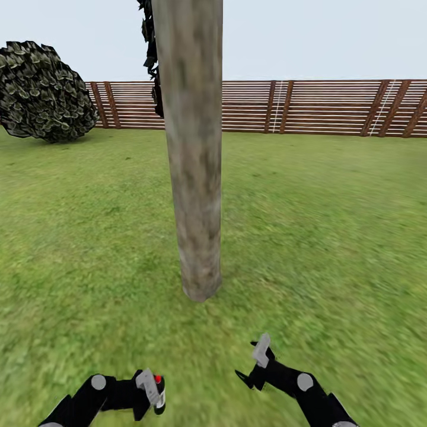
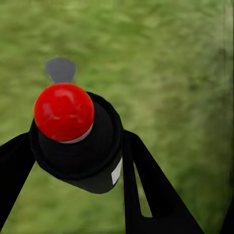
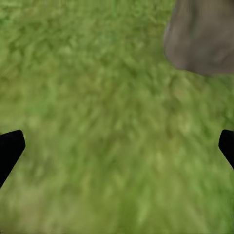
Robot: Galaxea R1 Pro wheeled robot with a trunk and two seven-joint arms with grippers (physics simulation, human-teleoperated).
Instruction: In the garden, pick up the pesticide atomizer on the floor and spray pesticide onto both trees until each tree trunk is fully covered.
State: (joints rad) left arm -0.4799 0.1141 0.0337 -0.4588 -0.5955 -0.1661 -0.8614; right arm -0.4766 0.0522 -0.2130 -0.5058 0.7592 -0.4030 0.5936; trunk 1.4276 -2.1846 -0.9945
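On the lawn, close ahead: a tall, smooth, mottled beige-grey tree trunk (image 1: pixel 193 148) rises from the green grass (image 1: pixel 332 237) near the middle of the head view, leaning slightly, its base just beyond both arms.
Left gripper (image 1: pixel 151 391): low at the left of the head view, clenched around the small dark green-black pesticide atomizer with the round red top (image 2: pixel 64 111).
Left fingers (image 2: pixel 146 190): in the left wrist view the two black fingers press against either side of the bottle's dark body, with the red top poking up between them and a small white patch showing on the bottle's side.
Atomizer's place: held off the grass in the left gripper, near the trunk's base but apart from it; how upright it sits is hard to judge from the head view, where it is tiny.
Right gripper (image 1: pixel 252 370): low at the right of the head view, fingers spread wide and grasping nothing.
Right fingers (image 3: pixel 9 148): only their black tips show at the two sides of the right wrist view, with bare grass between them and the grey trunk's base at one corner.
Far edge: a brown horizontal-slat wooden fence (image 1: pixel 320 108) runs behind the trunk.
Far left: a rounded, dark-leaved bush (image 1: pixel 42 92) sits on the grass before the fence.
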